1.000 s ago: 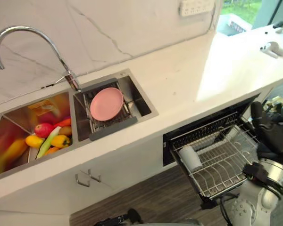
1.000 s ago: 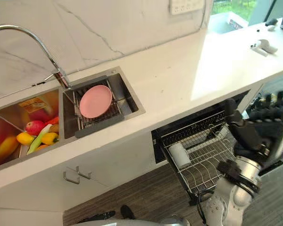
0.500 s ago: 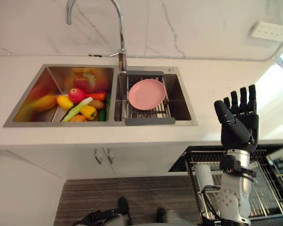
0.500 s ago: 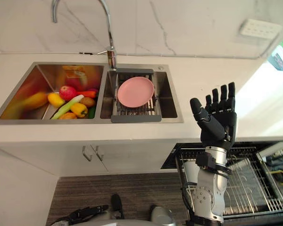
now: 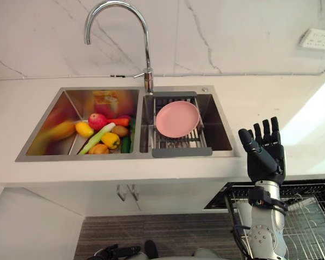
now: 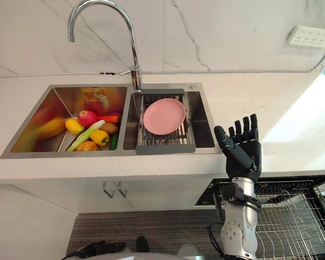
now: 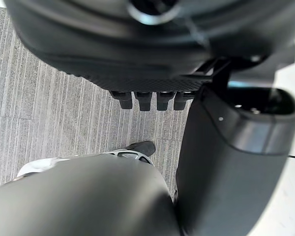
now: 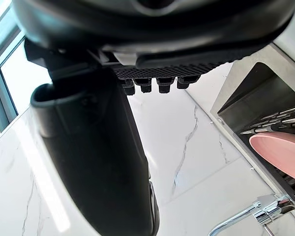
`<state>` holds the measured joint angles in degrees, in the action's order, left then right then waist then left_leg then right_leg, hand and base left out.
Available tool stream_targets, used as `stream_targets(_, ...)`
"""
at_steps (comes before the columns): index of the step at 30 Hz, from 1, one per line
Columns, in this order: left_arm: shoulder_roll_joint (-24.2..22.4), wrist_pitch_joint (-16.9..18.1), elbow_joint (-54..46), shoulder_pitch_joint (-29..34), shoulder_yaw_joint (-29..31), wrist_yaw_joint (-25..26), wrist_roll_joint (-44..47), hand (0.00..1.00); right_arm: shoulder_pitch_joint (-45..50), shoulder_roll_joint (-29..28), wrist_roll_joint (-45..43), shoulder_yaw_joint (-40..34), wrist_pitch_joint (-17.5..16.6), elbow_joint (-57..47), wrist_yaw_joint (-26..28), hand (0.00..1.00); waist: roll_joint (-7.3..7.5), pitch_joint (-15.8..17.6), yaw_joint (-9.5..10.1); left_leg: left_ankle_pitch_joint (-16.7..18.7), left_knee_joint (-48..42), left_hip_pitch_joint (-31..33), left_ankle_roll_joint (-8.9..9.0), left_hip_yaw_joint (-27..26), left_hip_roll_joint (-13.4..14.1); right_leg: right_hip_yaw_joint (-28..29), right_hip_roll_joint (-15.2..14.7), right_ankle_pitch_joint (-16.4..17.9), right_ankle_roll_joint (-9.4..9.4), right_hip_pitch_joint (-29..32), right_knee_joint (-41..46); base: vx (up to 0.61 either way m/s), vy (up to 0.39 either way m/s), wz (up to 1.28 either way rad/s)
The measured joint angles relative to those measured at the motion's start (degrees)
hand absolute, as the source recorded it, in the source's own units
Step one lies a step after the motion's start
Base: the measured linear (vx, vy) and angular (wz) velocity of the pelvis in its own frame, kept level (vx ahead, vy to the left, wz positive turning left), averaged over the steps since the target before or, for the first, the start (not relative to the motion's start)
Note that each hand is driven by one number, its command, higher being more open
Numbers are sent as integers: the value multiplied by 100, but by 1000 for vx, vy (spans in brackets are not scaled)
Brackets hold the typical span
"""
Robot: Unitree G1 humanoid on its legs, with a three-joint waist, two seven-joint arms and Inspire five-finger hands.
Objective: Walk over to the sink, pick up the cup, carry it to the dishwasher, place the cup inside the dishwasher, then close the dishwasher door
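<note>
Writing first: an orange label [image 5: 104, 97] sticks to the far wall of the left basin, and its print is too small for me to read. A white wall socket [image 5: 319, 39] sits at 2 o'clock on the marble wall.

My right hand [image 5: 262, 154] stands upright at about 4 o'clock, fingers straight and spread wide, holding nothing, in front of the white counter [image 5: 292, 108]. In its own wrist view my left hand [image 7: 137, 49] hangs over grey floor with fingers straight and nothing in it.

The sink [image 5: 222, 157] lies at 10 o'clock from my right hand, with the tap [image 5: 146, 49] arching over it at 12. Its right basin holds a wire drainer [image 5: 181, 146] with a pink plate [image 5: 177, 118] lying on it. Its left basin holds a red apple [image 5: 97, 120], a yellow pepper [image 5: 110, 140], a long green vegetable [image 5: 95, 139] and other produce, all close together.

At 5 o'clock the dishwasher rack [image 5: 309, 227] is pulled out below the counter edge. My right forearm stands in front of its left end. A pale shape [image 5: 242, 208] there, just beside the forearm, may be the cup; I cannot tell.
</note>
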<state>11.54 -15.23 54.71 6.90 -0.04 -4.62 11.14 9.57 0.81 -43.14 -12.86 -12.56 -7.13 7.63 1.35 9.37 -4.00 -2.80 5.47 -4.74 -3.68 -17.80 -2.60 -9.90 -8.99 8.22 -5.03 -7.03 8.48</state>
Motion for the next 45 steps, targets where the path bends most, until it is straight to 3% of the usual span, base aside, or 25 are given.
stream_targets(3,-14,33,-35,114,148,4,110,100,5,-2,-5,72,-10,12,-5,100,29,-56,36,9,-240,188,22,-14,69,-21,7,-19,22,27,-89,6,-9,6)
stream_targets(5,-97,48,-19,123,477,29,339,100,5,-6,-10,104,-17,12,-17,100,35,-49,153,210,-779,496,7,-7,178,-129,39,-105,8,3,-194,24,-36,26)
stream_targets(8,-253,47,154,181,1004,41,821,100,-23,-11,-14,251,-114,11,-120,100,32,-39,273,244,-1053,611,-38,-13,260,-500,95,-153,25,-340,-520,32,-41,53)
stream_targets(11,-375,50,190,200,1317,58,1294,100,-273,-7,-39,527,-139,10,-368,100,-16,28,481,347,-1172,667,124,24,372,-610,226,-238,119,-493,-795,-6,-66,11)
stream_targets(16,-412,381,149,198,1331,64,881,100,-514,80,223,631,-140,-63,-1068,100,-49,36,469,397,-1231,581,180,-179,482,-499,265,-178,152,-469,-826,4,-60,-12)
stream_targets(19,-375,384,117,127,1111,54,658,100,-516,222,275,597,-140,-298,-1268,100,-50,25,403,479,-1257,586,132,-398,492,-287,191,-58,138,-230,-601,88,0,-41)
stream_targets(23,-243,387,-67,51,708,102,437,100,-711,343,595,465,-147,-523,-1628,100,5,-7,304,667,-1343,526,75,-523,360,-335,-104,330,-87,209,441,141,42,-16)
stream_targets(24,-247,372,-88,40,607,108,436,100,-784,419,760,450,-147,-519,-1741,100,-51,-41,314,701,-1343,494,55,-552,369,-502,-196,356,-113,462,1027,99,45,-17)
stream_targets(26,-206,293,-142,-63,454,137,437,100,-826,431,967,425,-147,-538,-1895,100,0,-32,307,765,-1281,313,3,-550,296,-784,-544,382,-94,963,2411,133,90,1)
stream_targets(27,-123,226,-211,-119,282,163,435,100,-826,416,994,449,-142,-553,-1918,100,170,-55,302,821,-1216,157,-37,-523,124,-724,-827,354,-64,1262,3214,146,85,12)
stream_targets(29,-128,179,-271,-146,153,180,418,100,-825,411,1044,449,-136,-553,-1920,100,221,-74,300,867,-1169,37,-63,-464,49,-611,-953,221,-12,1400,3663,130,36,18)
stream_targets(30,-175,141,-312,-170,-3,181,339,100,-816,407,1082,449,-124,-557,-1922,100,206,-77,280,886,-1146,-63,-84,-365,49,-579,-1032,179,136,1481,3962,170,18,34)
stream_targets(31,-204,92,-318,-202,-94,177,317,100,-803,406,1082,451,-110,-566,-1917,100,200,-79,234,901,-1133,-105,-77,-265,66,-594,-1034,321,173,1508,4008,183,-3,43)
stream_targets(33,-294,1,-312,-297,-183,140,139,100,-790,405,1107,448,-80,-601,-1894,100,137,-40,223,925,-1103,-146,-11,-117,190,-695,-960,569,219,1669,3575,127,-49,36)
stream_targets(35,-291,-15,-295,-341,-284,31,-124,100,-739,405,1121,443,-78,-635,-1864,100,59,-2,186,940,-1142,-122,133,-7,415,-699,-717,417,94,1682,2173,108,-109,30)
stream_targets(36,-274,-10,-294,-341,-290,6,-167,100,-703,404,1117,443,-79,-669,-1854,100,73,-5,191,960,-1169,-110,185,9,436,-679,-667,171,95,1683,1752,117,-142,32)
stream_targets(37,-205,4,-275,-339,-290,-32,-172,100,-615,390,1106,441,-80,-734,-1808,100,201,-38,190,1020,-1229,-109,284,77,400,-584,-681,-666,94,1678,1201,137,-204,25)
stream_targets(38,-139,-8,-228,-356,-286,-10,-167,100,-549,392,1060,410,-78,-771,-1735,100,277,-58,183,1095,-1277,-139,395,149,390,-591,-680,-871,-91,1530,959,151,-240,17)
stream_targets(41,-261,-46,-161,-349,-290,123,-157,100,-505,403,1054,213,-34,-778,-1602,100,4,-59,174,1151,-1337,-86,595,174,754,-748,-277,-934,-12,1263,373,144,-205,-1)
stream_targets(45,-303,-14,-84,-351,-250,168,-135,100,-283,374,883,34,302,-875,-1100,100,-16,-53,167,1097,-1181,-166,687,212,852,-829,-111,-933,30,1137,198,92,-83,4)
